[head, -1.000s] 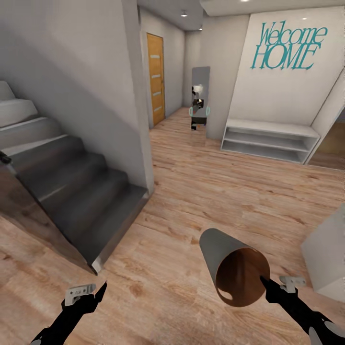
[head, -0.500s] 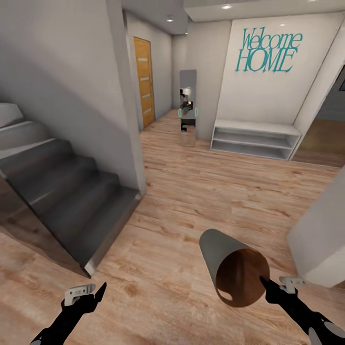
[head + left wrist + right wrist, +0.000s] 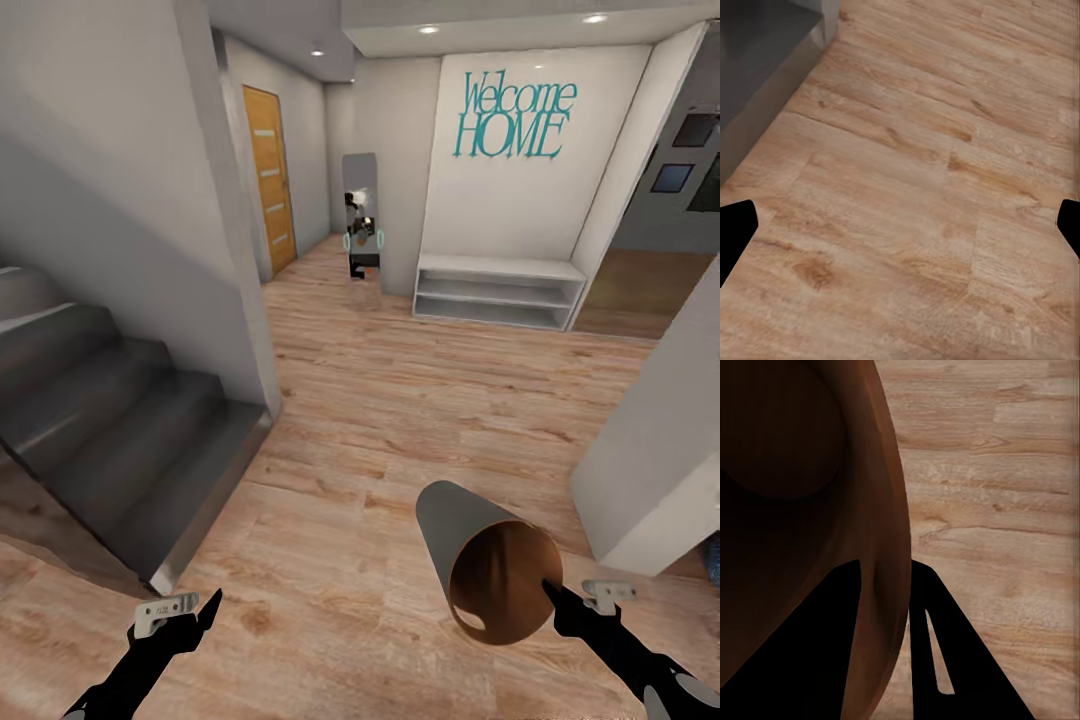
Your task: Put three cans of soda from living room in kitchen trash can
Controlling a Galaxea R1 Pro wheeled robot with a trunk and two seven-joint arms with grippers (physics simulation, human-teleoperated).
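Right claw (image 3: 548, 592) clamped on the rim of the trash can (image 3: 480, 560), held tipped on its side over the wood floor (image 3: 400, 400). Left claw (image 3: 190, 610) wide apart, holding nothing. No soda cans inside yet, so probably all three left to fetch. Grey stairs (image 3: 110, 420) near, white wall corner (image 3: 660, 450) close by, white shelf (image 3: 497, 290) and orange door (image 3: 268, 180) far off.

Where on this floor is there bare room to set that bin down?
Open planks run between the staircase and the white shelf unit. It narrows by the white wall corner beside the right gripper clamping the trash can.
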